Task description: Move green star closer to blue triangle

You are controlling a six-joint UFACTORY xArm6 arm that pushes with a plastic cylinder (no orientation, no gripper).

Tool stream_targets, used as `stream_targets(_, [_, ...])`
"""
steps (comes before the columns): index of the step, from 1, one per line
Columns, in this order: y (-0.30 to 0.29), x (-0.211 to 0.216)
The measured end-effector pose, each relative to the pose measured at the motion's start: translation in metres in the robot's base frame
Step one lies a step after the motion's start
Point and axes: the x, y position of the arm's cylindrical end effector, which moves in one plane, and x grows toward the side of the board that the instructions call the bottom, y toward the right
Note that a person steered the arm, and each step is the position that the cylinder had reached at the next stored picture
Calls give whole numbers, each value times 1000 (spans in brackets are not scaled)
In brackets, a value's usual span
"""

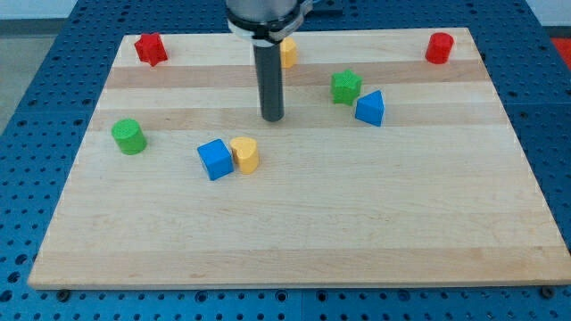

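Note:
The green star [346, 86] lies on the wooden board [357, 214] right of centre near the view's top. The blue triangle [370, 109] sits just below and to the right of it, nearly touching it. My tip [272, 117] rests on the board about 80 pixels to the left of the green star and slightly lower, touching no block.
A red star [150, 48] is at the top left and a red cylinder [438, 47] at the top right. A yellow block [288, 52] sits behind the rod. A green cylinder [128, 136] is at the left. A blue cube [214, 159] touches a yellow block [244, 154].

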Motion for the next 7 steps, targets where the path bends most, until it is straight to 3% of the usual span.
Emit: stream_targets(7, [65,-43])
